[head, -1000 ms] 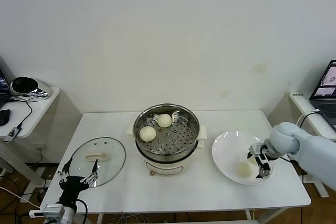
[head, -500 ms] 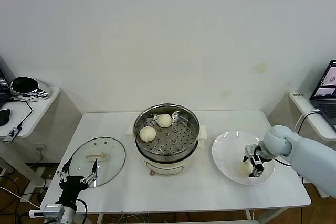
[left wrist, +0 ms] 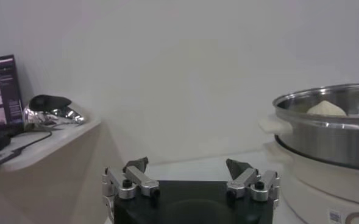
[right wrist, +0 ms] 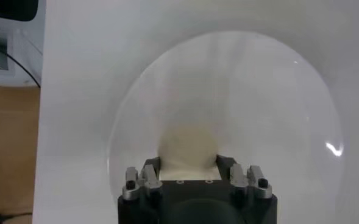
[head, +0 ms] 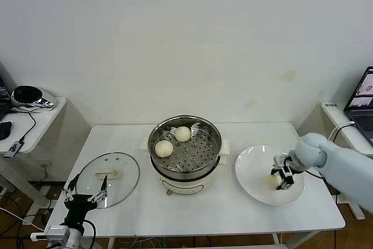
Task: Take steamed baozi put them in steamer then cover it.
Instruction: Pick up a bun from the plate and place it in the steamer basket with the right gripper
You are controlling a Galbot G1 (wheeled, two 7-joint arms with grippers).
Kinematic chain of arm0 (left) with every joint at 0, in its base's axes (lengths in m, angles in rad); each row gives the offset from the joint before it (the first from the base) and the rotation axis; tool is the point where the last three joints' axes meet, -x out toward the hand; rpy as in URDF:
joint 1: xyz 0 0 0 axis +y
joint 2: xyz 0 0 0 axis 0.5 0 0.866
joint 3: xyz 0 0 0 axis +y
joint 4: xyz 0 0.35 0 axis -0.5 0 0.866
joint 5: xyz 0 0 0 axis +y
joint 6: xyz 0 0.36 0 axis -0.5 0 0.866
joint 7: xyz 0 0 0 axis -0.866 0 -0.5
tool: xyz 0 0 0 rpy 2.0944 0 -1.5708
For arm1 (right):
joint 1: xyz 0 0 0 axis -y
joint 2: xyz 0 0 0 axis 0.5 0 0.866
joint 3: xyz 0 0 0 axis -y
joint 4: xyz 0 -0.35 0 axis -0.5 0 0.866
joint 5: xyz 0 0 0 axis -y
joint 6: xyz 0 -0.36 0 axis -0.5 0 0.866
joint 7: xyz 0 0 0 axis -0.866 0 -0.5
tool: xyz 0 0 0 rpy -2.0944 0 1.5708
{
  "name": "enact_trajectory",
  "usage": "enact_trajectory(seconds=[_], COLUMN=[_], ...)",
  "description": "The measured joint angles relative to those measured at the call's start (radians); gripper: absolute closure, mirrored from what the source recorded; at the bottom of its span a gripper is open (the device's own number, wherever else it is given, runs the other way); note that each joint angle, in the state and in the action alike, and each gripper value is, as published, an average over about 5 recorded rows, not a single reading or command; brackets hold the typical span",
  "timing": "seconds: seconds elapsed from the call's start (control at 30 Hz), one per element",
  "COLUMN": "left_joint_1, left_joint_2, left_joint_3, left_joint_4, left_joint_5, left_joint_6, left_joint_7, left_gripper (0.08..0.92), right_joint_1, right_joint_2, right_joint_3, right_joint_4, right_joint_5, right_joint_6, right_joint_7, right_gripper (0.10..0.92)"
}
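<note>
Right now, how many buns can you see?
3. Two buns sit on the steamer tray: one nearer the front, one nearer the back. The third bun is on the white plate, between the right pincer's fingers. None seem hidden.

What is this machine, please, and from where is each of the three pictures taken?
It is a two-armed robot. One camera looks down from its head; one sits on each wrist. On the white table stands a steamer with two buns inside. Its glass lid lies beside it. The right gripper has its fingers around a third bun, over a white plate. The left gripper waits open near the lid, holding nothing.
</note>
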Motion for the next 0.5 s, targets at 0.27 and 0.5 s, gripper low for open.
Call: enact_trajectory(seconds=[0.27,0.5], left_joint_1=[-0.002,-0.008], left_joint_2=[0.012,0.018], left_joint_3=[0.004,0.007], left_joint_4=[-0.002,-0.007], left_joint_5=[-0.001,-0.005], left_joint_6=[0.002,0.003], left_joint_7=[0.000,0.000], left_gripper=[0.177,0.177], right_joint_1=[0.283,0.519], right_joint_2=[0.039,0.151], right_joint_3=[-0.132,-0.254], right_joint_4=[0.012,0.023], right_joint_5=[0.116,0.235], right_joint_6=[0.005,0.022], right_joint_7=[-0.042,-0.060], right_gripper=[0.448,0.448])
